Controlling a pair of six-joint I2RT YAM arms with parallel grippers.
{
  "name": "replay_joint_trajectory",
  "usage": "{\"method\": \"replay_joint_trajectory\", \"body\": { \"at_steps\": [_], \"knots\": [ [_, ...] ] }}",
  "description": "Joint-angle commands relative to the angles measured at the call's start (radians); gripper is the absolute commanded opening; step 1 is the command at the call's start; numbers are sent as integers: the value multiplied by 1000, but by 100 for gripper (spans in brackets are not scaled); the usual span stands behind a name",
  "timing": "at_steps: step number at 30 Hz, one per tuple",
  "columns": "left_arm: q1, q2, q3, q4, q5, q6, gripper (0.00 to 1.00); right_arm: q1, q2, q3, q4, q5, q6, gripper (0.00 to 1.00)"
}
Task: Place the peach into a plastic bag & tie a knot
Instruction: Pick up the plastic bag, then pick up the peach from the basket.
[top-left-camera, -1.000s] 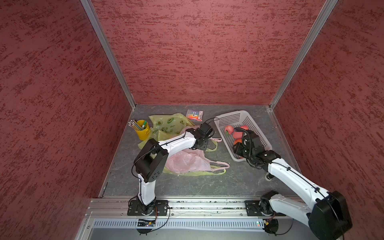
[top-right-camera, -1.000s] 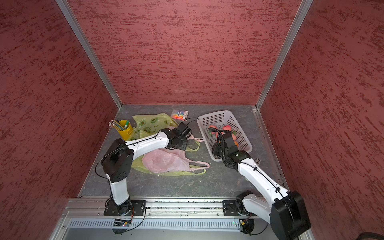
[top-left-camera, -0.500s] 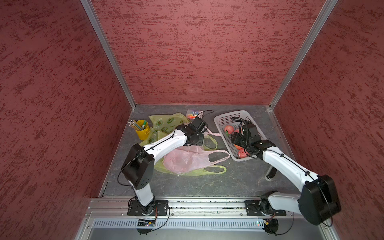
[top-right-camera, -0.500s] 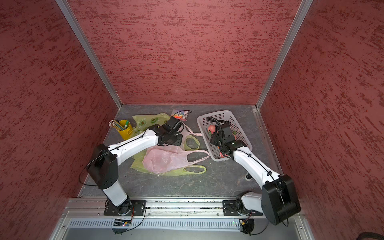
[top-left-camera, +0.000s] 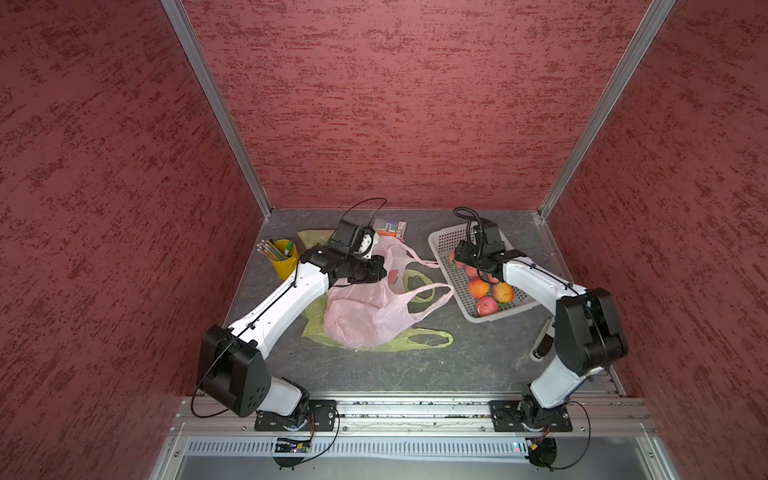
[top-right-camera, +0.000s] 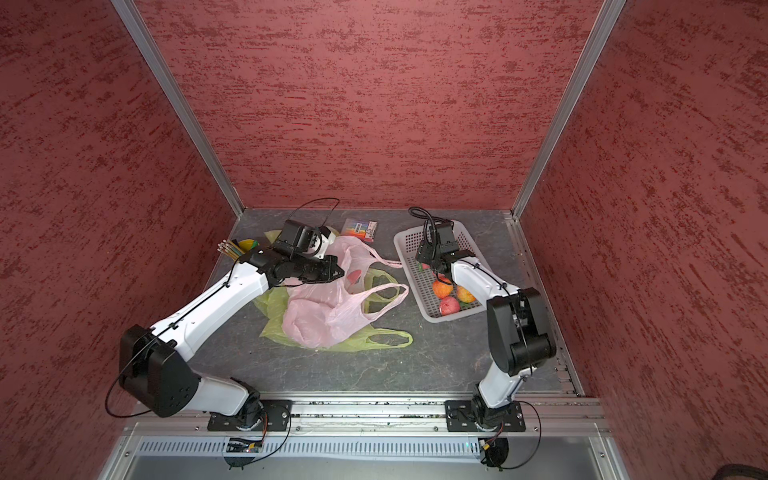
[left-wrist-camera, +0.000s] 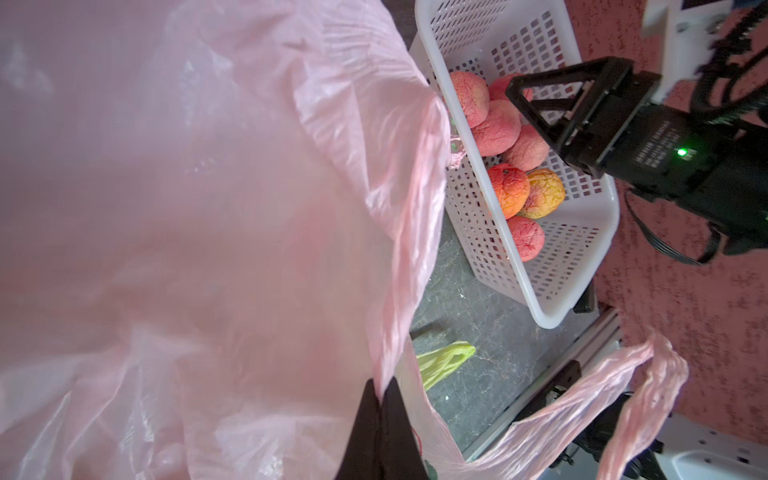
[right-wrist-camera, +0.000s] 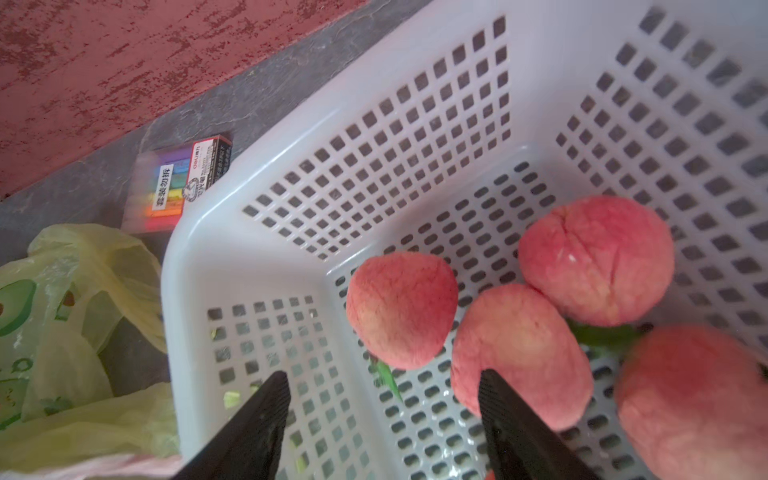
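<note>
Left tool (left-wrist-camera: 379, 390) pinching pink bag (left-wrist-camera: 208, 208), crinkled, translucent

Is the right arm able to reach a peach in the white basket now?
Probably yes: the right gripper hangs open over the basket, and a peach lies uncovered just ahead of it.

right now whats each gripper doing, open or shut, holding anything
Left gripper: shut, pinching the edge of the pink bag.
Right gripper: open, holding nothing, over the peaches in the white basket.
</note>
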Motion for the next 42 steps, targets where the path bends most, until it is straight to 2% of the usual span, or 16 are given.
{"method": "replay_joint_trajectory", "body": {
  "at_steps": [1, 7, 16, 22, 34, 42],
  "knots": [
    [22, -23, -1, 51, 128, -19, 0, -18, 74, 79, 31, -14, -28, 75],
    [53, -23, -18, 42, 144, -17, 0, -24, 208, 187, 8, -44, -40, 77],
    [98, -35, -68, 54, 161, -11, 0, -24, 300, 203, 3, -31, -40, 84],
    [143, -56, -101, 47, 179, -10, 0, -25, 325, 201, 17, -45, -35, 79],
    [181, -97, -99, 35, 200, 0, 0, -24, 313, 256, -110, 12, -91, 87],
    [181, -87, -90, 50, 216, -6, 0, -25, 342, 363, -243, -19, -140, 84]
  ]
}}
